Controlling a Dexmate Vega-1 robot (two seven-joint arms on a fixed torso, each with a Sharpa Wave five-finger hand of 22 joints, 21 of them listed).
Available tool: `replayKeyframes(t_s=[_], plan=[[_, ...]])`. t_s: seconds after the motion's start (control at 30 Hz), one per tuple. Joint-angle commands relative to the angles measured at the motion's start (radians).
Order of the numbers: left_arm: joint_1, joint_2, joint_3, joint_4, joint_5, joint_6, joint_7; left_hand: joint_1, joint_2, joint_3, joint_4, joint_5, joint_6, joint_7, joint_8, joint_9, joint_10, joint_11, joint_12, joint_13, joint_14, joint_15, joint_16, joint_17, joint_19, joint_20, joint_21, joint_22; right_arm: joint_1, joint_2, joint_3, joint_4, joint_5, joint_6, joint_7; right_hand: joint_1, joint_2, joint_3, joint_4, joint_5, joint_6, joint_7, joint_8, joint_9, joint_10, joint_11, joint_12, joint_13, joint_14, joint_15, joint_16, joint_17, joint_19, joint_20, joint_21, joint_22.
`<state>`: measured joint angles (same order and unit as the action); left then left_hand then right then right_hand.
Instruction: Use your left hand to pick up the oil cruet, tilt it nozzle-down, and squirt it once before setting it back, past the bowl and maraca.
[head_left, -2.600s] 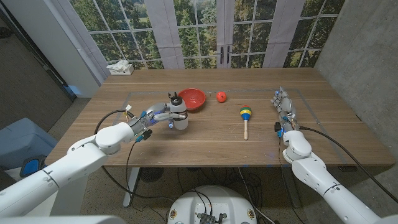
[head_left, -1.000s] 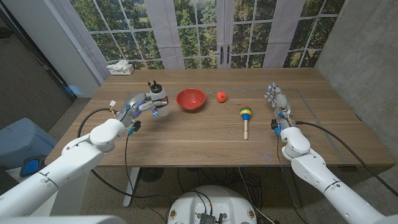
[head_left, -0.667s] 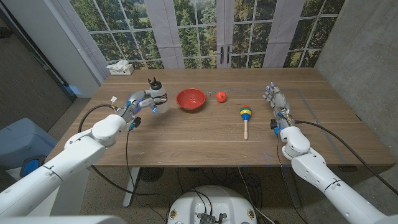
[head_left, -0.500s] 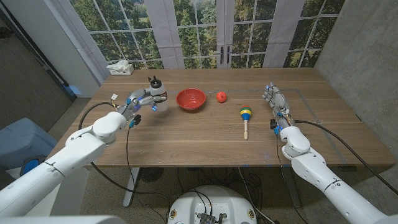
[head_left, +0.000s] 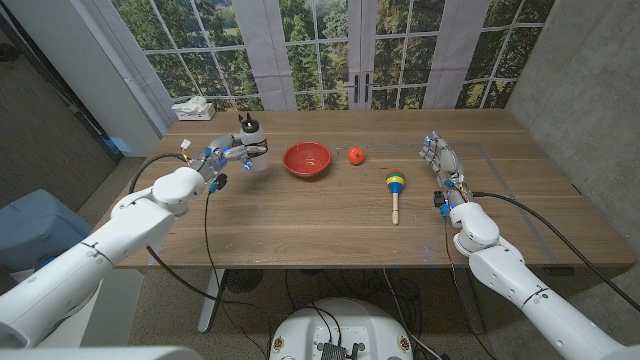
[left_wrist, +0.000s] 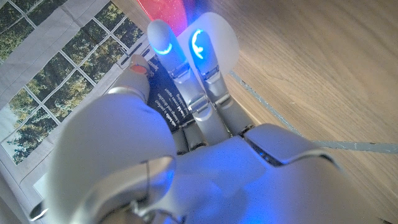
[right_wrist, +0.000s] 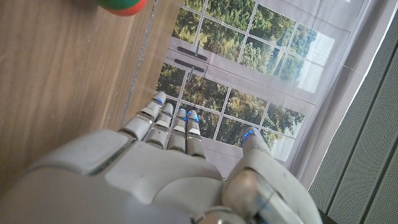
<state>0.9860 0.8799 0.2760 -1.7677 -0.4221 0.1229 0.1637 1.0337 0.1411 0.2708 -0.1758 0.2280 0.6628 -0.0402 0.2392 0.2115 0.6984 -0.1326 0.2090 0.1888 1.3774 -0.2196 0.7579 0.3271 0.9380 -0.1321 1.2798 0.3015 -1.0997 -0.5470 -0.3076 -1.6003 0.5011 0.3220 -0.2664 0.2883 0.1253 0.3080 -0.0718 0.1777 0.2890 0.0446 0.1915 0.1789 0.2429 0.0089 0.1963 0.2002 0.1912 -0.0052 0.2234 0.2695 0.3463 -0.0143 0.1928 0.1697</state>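
Oil cruet (head_left: 250, 139) is off the table, held by left hand (head_left: 228, 156) at about 10 o'clock of the tabletop, to the 9 o'clock side of the red bowl (head_left: 307, 159). Black nozzle end points up and slightly toward 11 o'clock; body roughly upright, slight tilt. Left hand's fingers (left_wrist: 202, 74) wrap the cruet; in the left wrist view they curl over a dark labelled surface (left_wrist: 165, 102) with blue-lit fingertips, red bowl blur just beyond. Grasp is firm-looking, cruet fully in the hand.

Bowl sits near table center-back, apart from the cruet. Small red tomato-like ball (head_left: 356, 155) lies at 3 o'clock of the bowl, close but not touching. Maraca (head_left: 395, 185) lies further toward 4 o'clock of the bowl, coloured head toward the back, wooden handle pointing toward the robot.

Right hand (head_left: 445, 163) hovers near the table's right side, at 3 o'clock of the maraca, well apart from it. Its fingers (right_wrist: 174, 127) are stretched out straight and side by side, holding nothing; it appears to be held edge-on in the air. Right wrist view shows the maraca head (right_wrist: 121, 6) at the frame border.

A white cloth-like item (head_left: 195, 109) lies at the table's far left corner.
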Motion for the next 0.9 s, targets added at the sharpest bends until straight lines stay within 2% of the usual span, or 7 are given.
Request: replayKeyframes(t_s=[0.03, 0.9], plan=[[-0.09, -0.014, 0.04, 0.057, 0.012, 0.029, -0.019, 0.021, 0.029, 0.049, 0.036, -0.003, 0.012, 0.008, 0.0, 0.004, 0.05, -0.049, 0.0, 0.005, 0.002, -0.006, -0.002, 0.004, -0.006, -0.077, 0.008, 0.001, 0.0, -0.007, -0.006, -0.016, -0.011, 0.011, 0.016, -0.005, 0.005, 0.002, -0.004, 0.001, -0.001, 0.004, 0.001, 0.004, 0.003, 0.008, 0.002, 0.001, -0.001, 0.003, 0.008, 0.0, -0.002, 0.003, 0.003, 0.003], [-0.227, -0.048, 0.096, 0.156, 0.041, 0.087, -0.025, 0.013, 0.027, 0.068, 0.034, -0.009, 0.017, 0.011, -0.006, 0.006, 0.054, -0.048, -0.004, 0.006, 0.005, -0.007, -0.002, 0.005, -0.01, -0.077, 0.021, -0.009, -0.005, -0.008, -0.007, -0.028, -0.019, 0.018, 0.02, -0.009, 0.006, 0.001, -0.008, 0.001, 0.0, 0.005, 0.001, 0.004, 0.003, 0.009, 0.002, 0.001, -0.001, 0.004, 0.008, -0.001, -0.003, 0.004, 0.002, 0.003]])
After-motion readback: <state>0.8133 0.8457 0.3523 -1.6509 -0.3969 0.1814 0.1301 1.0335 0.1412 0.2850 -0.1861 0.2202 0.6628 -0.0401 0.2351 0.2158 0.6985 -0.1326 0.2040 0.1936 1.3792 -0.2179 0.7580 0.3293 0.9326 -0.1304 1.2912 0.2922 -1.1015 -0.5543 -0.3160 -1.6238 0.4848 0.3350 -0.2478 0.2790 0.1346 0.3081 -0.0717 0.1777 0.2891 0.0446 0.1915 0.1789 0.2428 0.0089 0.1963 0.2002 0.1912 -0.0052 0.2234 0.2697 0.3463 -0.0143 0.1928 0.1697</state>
